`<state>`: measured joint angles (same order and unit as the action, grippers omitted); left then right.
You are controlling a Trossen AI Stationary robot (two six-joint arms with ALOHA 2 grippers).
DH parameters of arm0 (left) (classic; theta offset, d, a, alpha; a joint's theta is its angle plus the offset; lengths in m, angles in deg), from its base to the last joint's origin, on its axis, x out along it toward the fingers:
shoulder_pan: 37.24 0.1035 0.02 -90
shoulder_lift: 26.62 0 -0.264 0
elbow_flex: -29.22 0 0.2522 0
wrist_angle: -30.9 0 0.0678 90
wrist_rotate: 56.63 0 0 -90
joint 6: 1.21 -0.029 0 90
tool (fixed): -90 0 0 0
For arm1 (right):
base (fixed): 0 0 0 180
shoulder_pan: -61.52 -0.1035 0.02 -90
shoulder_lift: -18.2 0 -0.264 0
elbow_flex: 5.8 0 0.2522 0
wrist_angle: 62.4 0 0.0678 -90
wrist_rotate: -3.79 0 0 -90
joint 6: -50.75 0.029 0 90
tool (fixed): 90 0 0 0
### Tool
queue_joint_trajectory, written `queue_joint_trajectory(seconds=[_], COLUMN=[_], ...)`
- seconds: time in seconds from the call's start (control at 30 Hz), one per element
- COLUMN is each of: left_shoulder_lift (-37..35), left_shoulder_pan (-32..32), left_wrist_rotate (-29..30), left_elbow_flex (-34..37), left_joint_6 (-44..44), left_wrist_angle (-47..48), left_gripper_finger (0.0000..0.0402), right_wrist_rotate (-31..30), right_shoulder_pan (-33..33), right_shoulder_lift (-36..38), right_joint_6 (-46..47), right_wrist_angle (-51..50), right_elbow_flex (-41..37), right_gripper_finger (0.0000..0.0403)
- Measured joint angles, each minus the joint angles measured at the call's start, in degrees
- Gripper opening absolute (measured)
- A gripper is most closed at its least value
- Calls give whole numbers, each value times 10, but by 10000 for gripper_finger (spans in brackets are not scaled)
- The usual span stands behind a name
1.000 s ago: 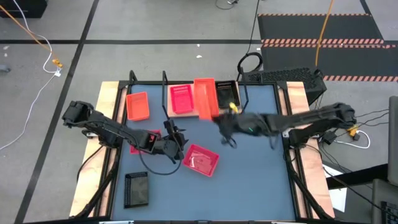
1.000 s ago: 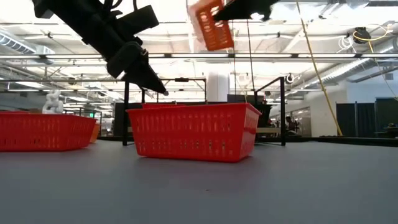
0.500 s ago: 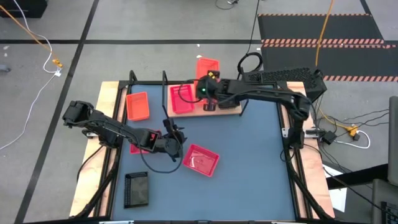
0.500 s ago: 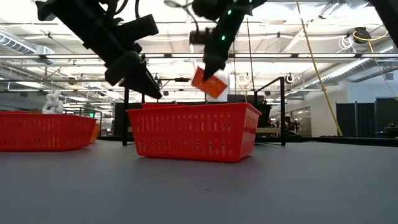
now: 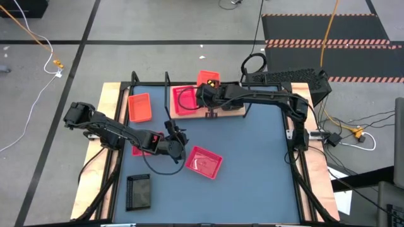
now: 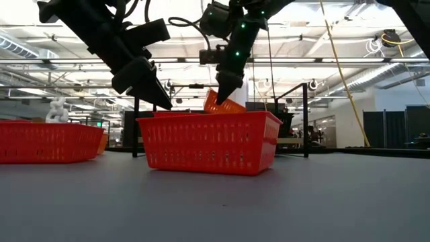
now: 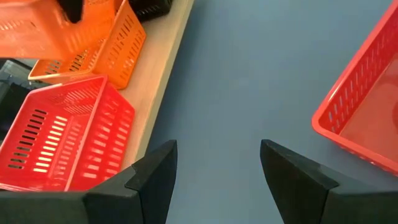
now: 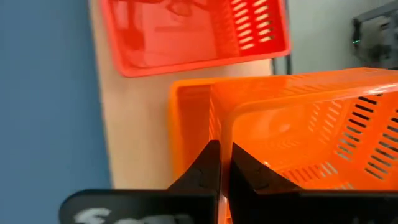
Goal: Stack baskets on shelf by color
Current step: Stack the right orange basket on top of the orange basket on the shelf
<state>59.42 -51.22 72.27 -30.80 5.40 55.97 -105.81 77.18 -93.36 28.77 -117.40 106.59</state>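
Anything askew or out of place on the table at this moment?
One pinkish-red perforated plastic basket sits skewed mid-table beside the left gripper, off the wooden shelf. The orange perforated basket in the right gripper hangs tilted over another orange basket.

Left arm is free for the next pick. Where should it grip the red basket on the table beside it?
Take the red basket by its near long rim, coming from above with the left gripper. It sits open side up, so the thin wall fits between the open fingers.
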Motion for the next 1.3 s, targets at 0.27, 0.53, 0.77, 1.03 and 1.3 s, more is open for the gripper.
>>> queue_joint_trajectory(seconds=[0.27,0.53,0.77,1.03,1.3], left_shoulder_lift=[0,0,0,0,0], left_shoulder_pan=[0,0,0,0,0], left_wrist_rotate=[0,0,0,0,0], left_elbow_flex=[0,0,0,0,0], left_joint_6=[3,3,3,3,3], left_wrist_angle=[0,1,2,5,6], left_gripper_finger=[232,232,232,232,232], right_wrist_rotate=[5,24,19,15,-21], right_shoulder_pan=[-9,-33,-47,-45,-41], right_shoulder_lift=[2,3,3,3,5], right_joint_6=[38,52,48,50,50], right_wrist_angle=[-30,-68,-66,-69,-45], right_elbow_flex=[0,0,0,0,0], right_gripper_finger=[2,3,9,95,144])
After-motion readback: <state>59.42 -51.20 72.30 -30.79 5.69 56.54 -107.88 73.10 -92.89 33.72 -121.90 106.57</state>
